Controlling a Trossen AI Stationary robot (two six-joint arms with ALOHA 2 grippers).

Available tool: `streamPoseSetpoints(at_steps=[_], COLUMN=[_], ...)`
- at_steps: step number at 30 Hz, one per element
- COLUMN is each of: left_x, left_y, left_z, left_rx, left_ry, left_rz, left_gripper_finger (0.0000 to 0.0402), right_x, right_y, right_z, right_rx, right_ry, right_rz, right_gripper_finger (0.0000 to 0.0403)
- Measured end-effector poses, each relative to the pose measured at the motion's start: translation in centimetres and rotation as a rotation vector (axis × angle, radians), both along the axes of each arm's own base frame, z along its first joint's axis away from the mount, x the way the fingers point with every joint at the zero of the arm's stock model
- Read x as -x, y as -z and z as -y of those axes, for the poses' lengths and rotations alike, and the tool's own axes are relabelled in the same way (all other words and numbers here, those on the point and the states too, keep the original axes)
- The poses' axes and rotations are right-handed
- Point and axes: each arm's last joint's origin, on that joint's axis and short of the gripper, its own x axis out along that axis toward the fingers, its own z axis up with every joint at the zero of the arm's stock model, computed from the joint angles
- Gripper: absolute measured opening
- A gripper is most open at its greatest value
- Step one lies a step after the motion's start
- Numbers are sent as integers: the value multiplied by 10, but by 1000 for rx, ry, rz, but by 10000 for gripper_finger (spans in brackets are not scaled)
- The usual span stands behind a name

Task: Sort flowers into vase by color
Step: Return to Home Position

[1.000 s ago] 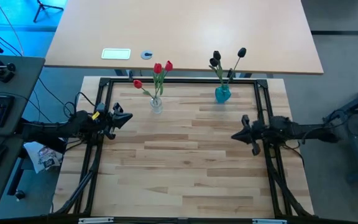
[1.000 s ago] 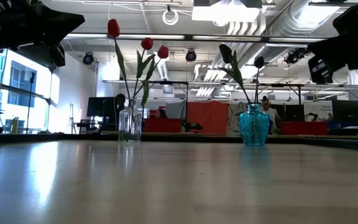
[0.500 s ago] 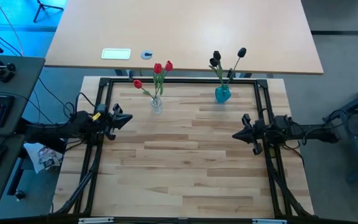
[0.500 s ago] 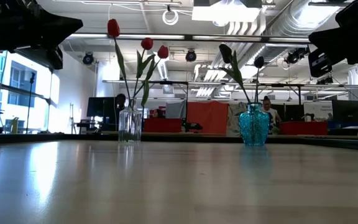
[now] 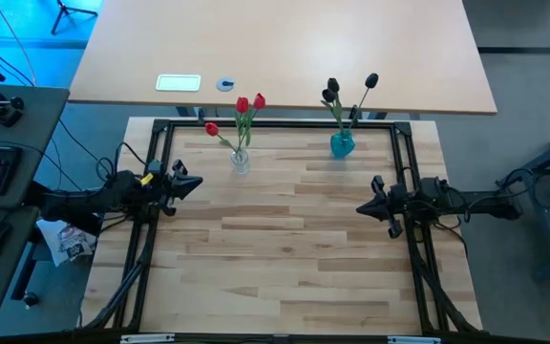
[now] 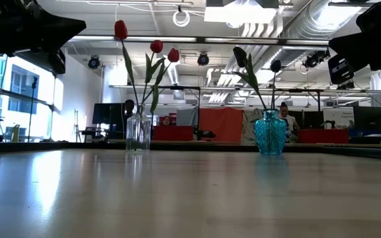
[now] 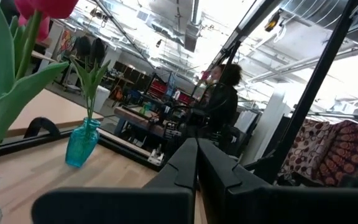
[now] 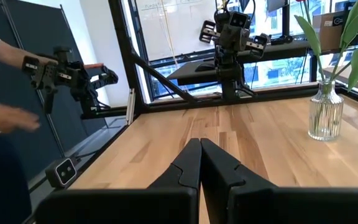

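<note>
Light wood-plank table (image 5: pixel 285 248) inside a black metal frame (image 5: pixel 275 123). Three red flowers (image 5: pixel 244 105) on thin green stems stand in a clear glass vase (image 5: pixel 241 161) at the far left of the table. The black flowers (image 5: pixel 332 91) stand in a turquoise vase (image 5: pixel 342 144) at the far right, the two vases well apart. The low view adds what the top-down one hides: the glass vase is a narrow ribbed jar, the turquoise one is bulbous with a bumpy, faceted skin, and the stems lean and splay above both necks. The left wrist view catches the turquoise vase across the boards and a person (image 7: pixel 222 99) in the room beyond. The right wrist view catches the glass vase and a person's hand (image 8: pixel 8 118) at the table's side. Left gripper (image 5: pixel 197 182) hangs at the left edge, right gripper (image 5: pixel 359 207) at the right edge — both off the tabletop. In each wrist view the dark angular fingers (image 7: pixel 196 163) (image 8: pixel 200 163) are pressed together, holding and touching nothing.
</note>
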Motion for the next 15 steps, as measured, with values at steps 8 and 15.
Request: streamPoseSetpoints(at_steps=[8, 15], left_x=[0, -3], left_y=[1, 12], left_z=[0, 0], left_rx=[-80, -378], left_ry=[-24, -87], left_rz=[-19, -187], left_gripper_finger=[1, 0], right_x=[0, 0], right_y=[2, 3], right_z=[0, 0], right_rx=[1, 1], right_ry=[0, 0], right_rz=[-20, -26], right_gripper_finger=[0, 0])
